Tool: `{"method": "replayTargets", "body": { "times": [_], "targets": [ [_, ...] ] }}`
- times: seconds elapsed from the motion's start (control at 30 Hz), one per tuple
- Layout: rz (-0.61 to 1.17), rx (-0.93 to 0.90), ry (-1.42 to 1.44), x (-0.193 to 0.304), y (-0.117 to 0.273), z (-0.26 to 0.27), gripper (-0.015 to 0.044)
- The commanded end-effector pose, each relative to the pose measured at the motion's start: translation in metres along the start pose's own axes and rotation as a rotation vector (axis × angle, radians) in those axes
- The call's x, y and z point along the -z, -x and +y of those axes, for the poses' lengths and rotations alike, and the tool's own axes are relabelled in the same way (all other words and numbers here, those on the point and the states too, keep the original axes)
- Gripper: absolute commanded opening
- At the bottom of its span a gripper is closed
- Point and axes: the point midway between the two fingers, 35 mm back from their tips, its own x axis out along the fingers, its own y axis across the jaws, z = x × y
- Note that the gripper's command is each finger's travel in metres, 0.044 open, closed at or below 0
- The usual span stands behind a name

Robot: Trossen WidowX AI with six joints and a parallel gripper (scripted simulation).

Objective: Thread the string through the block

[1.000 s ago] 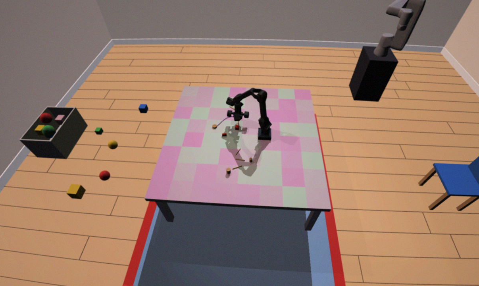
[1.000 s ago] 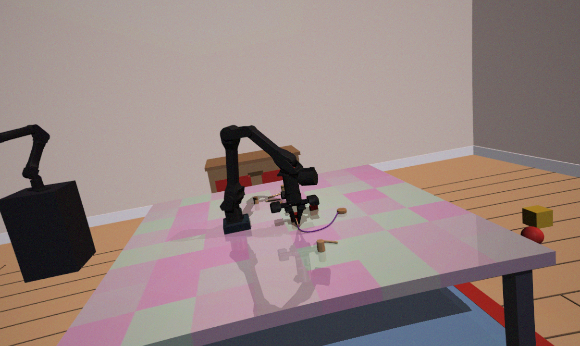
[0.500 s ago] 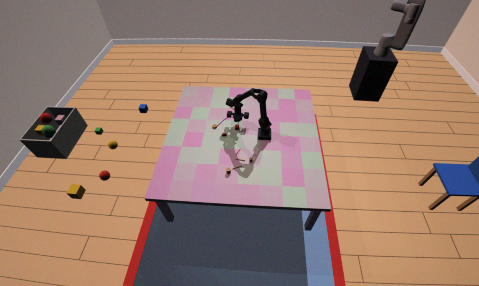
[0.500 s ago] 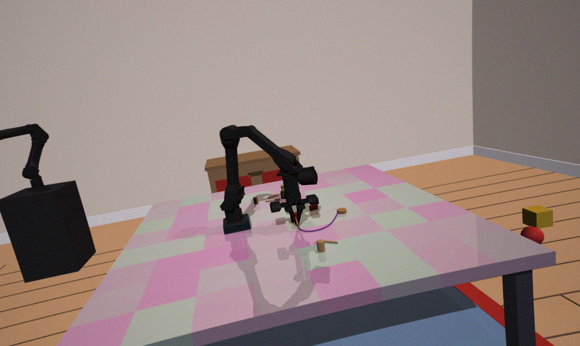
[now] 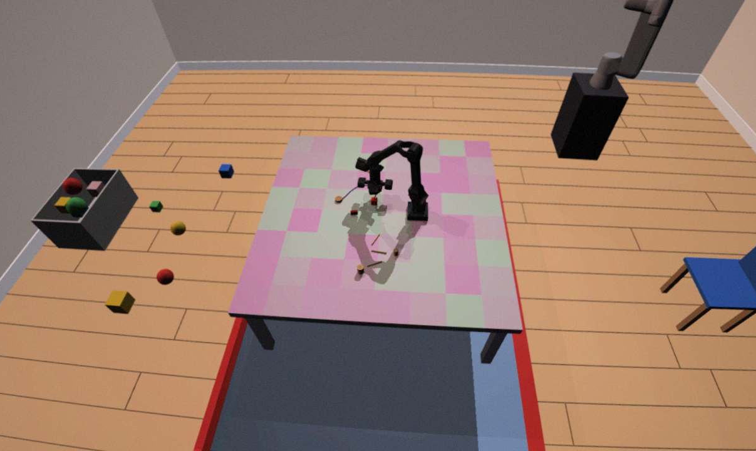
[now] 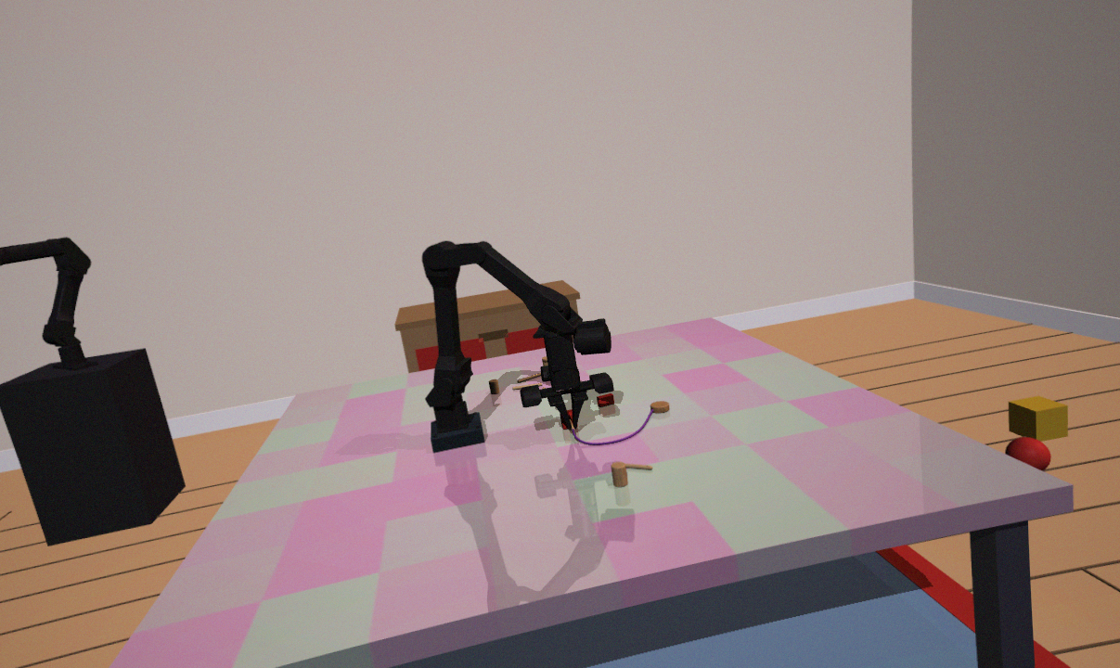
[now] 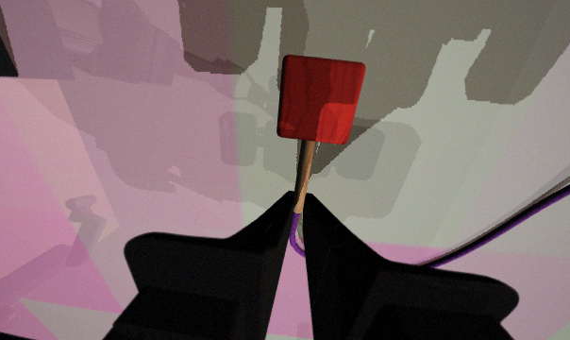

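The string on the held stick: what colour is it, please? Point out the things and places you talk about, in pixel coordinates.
Purple [image 6: 617, 443] [image 7: 511, 222], clearest in the wrist view.

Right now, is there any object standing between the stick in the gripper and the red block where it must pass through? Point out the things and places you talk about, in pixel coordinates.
Nothing visible does. The wrist view shows the stick [image 7: 306, 171] running from the gripper [image 5: 374, 192] [image 6: 573, 427] [image 7: 298, 198] straight to the red block [image 5: 374, 200] [image 7: 321, 99], its far end hidden there.

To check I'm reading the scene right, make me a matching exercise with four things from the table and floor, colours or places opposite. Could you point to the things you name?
1. string [image 5: 349, 193] [image 6: 622, 441] [image 7: 502, 228]
2. stick in the end effector [image 7: 306, 175]
3. chair seat [image 5: 724, 282]
4. ball nearest the yellow block [image 5: 165, 276] [image 6: 1028, 453]

A. blue
B. between the fingertips
C. red, on the floor
D. purple

Pairs: 1-D, 2-B, 3-A, 4-C
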Motion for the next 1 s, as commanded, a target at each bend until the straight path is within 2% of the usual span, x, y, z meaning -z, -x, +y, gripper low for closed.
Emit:
{"method": "replayTargets", "body": {
  "times": [0.0, 0.73, 0.87, 0.97],
  "targets": [
    [0.001, -0.006, -0.002, -0.006, -0.002, 0.003, 0.0],
    [0.0, -0.006, -0.002, -0.029, -0.001, 0.002, 0.0],
    [-0.002, -0.001, 0.001, -0.028, 0.0, 0.0, 0.0105],
    [-0.002, -0.001, 0.001, -0.028, 0.0, 0.0, 0.0121]
  ]
}}
